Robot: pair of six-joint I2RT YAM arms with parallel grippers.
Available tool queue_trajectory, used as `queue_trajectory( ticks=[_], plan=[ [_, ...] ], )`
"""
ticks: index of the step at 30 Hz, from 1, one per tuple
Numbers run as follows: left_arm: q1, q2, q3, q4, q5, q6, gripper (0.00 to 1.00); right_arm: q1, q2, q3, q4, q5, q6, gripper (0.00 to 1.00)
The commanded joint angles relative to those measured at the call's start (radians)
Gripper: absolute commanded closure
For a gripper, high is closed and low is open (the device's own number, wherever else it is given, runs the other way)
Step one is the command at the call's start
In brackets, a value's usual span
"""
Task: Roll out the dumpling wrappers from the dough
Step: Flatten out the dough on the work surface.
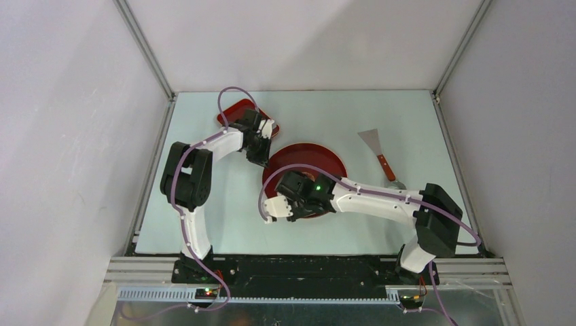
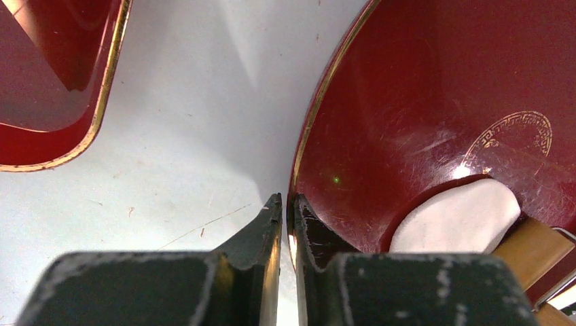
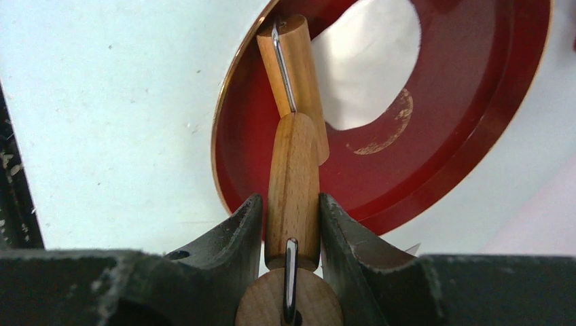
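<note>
- Left hand [image 2: 286,204]: clenched on the rim of the round red plate [image 2: 421,102]. The gold edge runs between the two fingers, one finger inside the plate and one outside on the surface [image 1: 339,115].
- Right hand [image 3: 291,204]: grasping the wooden roller [image 3: 293,170] by its handle, with a finger pressed on each side. The handle stands up between them.
- Roller: a metal wire frame joins the handle to the drum. The drum lies inside the plate near its rim, on the side by the right hand.
- Dough [image 3: 370,61]: one flat white piece lying in the plate with an uneven outline, not a neat disc. Its edge meets the roller drum and part of it is hidden behind the drum. It looks to be touching, but I can't be sure.
- The dough covers part of a worn gold mark on the plate floor.
- From above, the right arm hides the dough. Only the wrist views show it.
- Plate: mid-surface, between the two hands. The left hand is at its far-left rim and the right hand at its near-left rim.
- Red tray [image 1: 234,110]: rounded corners and a gold edge, at the far left of the surface just beyond the left hand. It is apart from the plate, with bare surface between them.
- Scraper [image 1: 380,153]: metal blade and brown handle, lying flat to the right of the plate. Nothing is touching it.
- Both arms reach in from the near edge, and the right one is crossed over toward the left.
</note>
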Motion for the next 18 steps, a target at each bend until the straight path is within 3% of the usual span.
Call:
queue_trajectory(
  ticks=[1, 10, 18],
  plan=[
    [0.012, 0.016, 0.033, 0.002, -0.097, 0.009, 0.85, 0.012, 0.041, -0.089, -0.309, -0.208, 0.065, 1.0],
    [0.012, 0.015, 0.033, 0.003, -0.097, 0.009, 0.85, -0.051, 0.004, -0.048, -0.311, -0.153, 0.083, 1.0],
    [0.012, 0.015, 0.033, 0.002, -0.095, 0.01, 0.85, -0.201, -0.018, 0.304, -0.287, -0.076, 0.202, 1.0]
  ],
)
